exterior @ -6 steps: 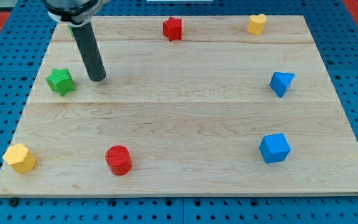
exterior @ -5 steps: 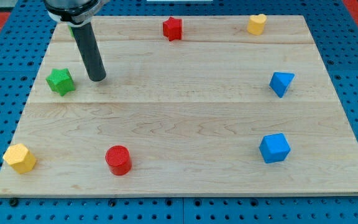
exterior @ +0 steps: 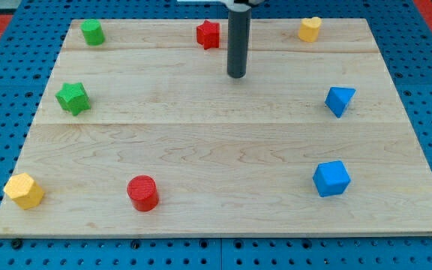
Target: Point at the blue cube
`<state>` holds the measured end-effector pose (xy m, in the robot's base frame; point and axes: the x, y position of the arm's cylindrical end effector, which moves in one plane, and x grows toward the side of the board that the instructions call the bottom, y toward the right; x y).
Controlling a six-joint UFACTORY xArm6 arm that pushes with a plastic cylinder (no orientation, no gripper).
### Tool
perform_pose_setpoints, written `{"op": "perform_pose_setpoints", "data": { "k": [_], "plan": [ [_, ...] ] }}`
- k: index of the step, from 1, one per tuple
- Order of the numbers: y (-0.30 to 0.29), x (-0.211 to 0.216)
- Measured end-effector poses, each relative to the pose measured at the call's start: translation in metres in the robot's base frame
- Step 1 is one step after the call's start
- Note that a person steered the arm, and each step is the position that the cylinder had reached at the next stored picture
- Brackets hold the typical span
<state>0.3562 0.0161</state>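
The blue cube [exterior: 331, 178] sits on the wooden board [exterior: 223, 150] at the view's lower right. My tip [exterior: 236, 75] rests on the board at the upper middle, just right of and below the red star block [exterior: 208, 34]. The tip is far up and to the left of the blue cube, apart from every block.
A blue triangular block [exterior: 339, 100] lies at the right. A yellow block [exterior: 310, 28] is at the top right. A green block [exterior: 91, 31] is at the top left, a green star [exterior: 73, 98] below it. A yellow hexagon [exterior: 24, 190] and a red cylinder [exterior: 142, 193] lie at the bottom left.
My tip has moved far to the right, from beside the green star to the upper middle near the red star. The green block at the top left now shows. No block has moved.
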Motion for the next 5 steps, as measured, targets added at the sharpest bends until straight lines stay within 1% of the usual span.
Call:
{"op": "perform_pose_setpoints", "data": {
  "k": [1,2,3,4,5],
  "plan": [
    [-0.089,0.073],
    [-0.133,0.081],
    [-0.114,0.082],
    [0.002,0.07],
    [0.097,0.089]
  ]
}}
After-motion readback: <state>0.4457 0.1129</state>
